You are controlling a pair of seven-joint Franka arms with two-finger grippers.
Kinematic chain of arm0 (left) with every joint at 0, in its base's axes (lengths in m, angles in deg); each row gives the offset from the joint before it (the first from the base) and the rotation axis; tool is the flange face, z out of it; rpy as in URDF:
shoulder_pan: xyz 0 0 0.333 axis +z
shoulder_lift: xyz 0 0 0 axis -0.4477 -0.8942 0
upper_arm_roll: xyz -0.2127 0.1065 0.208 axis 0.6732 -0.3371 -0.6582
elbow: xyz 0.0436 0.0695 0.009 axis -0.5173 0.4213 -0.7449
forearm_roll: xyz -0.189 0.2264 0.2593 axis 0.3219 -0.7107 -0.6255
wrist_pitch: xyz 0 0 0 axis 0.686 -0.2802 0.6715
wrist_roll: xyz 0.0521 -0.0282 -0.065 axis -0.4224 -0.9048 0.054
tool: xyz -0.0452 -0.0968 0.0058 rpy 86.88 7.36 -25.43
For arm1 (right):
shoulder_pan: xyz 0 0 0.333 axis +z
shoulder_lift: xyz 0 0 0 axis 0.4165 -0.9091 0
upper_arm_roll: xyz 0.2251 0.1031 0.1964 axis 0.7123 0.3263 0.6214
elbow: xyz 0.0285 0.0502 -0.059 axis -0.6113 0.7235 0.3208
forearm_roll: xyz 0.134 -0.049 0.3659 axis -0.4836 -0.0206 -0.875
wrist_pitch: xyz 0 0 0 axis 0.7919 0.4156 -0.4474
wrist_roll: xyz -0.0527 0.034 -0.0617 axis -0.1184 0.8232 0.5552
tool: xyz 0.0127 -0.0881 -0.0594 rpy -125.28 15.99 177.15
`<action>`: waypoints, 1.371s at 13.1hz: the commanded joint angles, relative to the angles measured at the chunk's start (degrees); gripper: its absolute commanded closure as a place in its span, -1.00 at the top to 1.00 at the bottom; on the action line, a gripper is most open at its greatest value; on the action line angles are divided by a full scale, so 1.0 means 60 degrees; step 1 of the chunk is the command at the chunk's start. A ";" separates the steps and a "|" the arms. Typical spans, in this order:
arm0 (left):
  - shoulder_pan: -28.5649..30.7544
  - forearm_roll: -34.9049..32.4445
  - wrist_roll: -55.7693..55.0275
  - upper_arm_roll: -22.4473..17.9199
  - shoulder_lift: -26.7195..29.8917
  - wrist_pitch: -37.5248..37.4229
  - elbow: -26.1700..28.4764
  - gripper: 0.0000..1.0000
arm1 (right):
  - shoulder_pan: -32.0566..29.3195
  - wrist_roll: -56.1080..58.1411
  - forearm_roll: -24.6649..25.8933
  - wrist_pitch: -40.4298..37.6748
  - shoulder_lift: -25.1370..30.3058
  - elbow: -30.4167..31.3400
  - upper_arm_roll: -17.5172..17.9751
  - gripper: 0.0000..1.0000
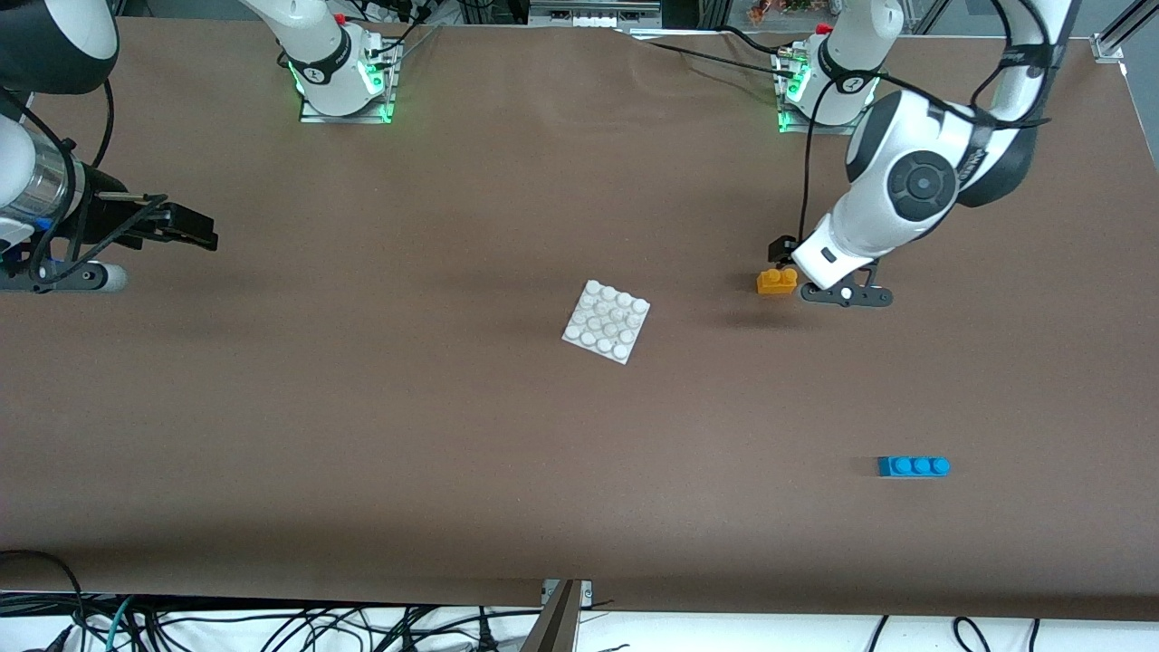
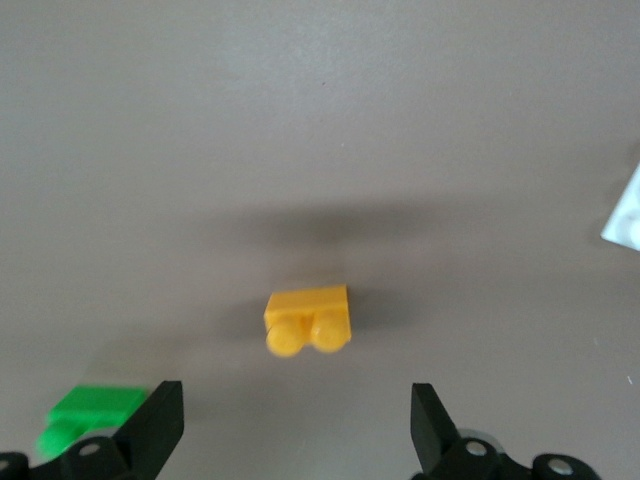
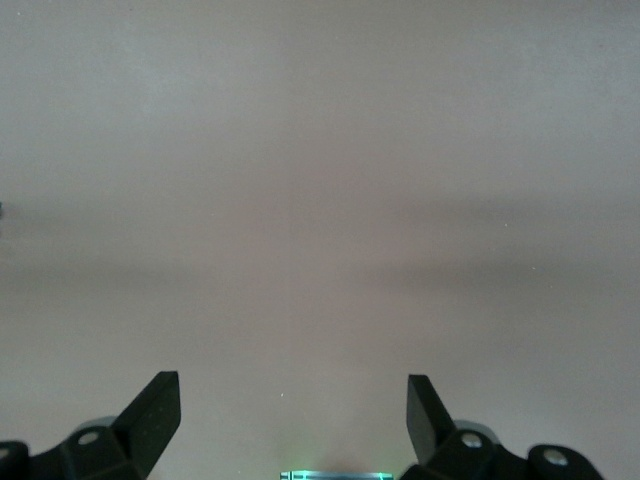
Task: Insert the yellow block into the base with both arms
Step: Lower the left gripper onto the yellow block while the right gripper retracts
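On brown tabletop (image 1: 362, 407), mid-span: white studded base (image 1: 607, 321), nothing on its studs. Toward left arm's end: yellow block (image 1: 777, 282), studs sideways, resting on the cloth apart from the base; blue three-stud brick (image 1: 913, 466) nearer the front camera. Left gripper (image 2: 295, 425) over tabletop just beside yellow block, jaws released, holding nothing. Right gripper (image 3: 292, 415) over bare cloth at right arm's end, waiting, jaws released. Green brick (image 2: 85, 412) seen in left wrist view only, hidden under the arm from the front.
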 commanded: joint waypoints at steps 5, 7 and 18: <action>0.0053 -0.0173 -0.0339 0.0012 -0.0099 0.2213 0.1481 1.00 | -0.0714 -0.0322 0.0203 0.0446 0.0819 0.0895 0.0810 1.00; 0.0038 -0.0770 -0.0967 0.0012 -0.0451 0.2479 0.1496 1.00 | -0.0758 -0.0337 0.0320 0.0475 0.0716 0.0866 0.0780 1.00; 0.0009 -0.1931 -0.2201 0.0115 -0.1756 0.3577 0.1613 0.96 | -0.0832 -0.0351 0.0321 -0.0198 0.0584 -0.0218 0.0210 1.00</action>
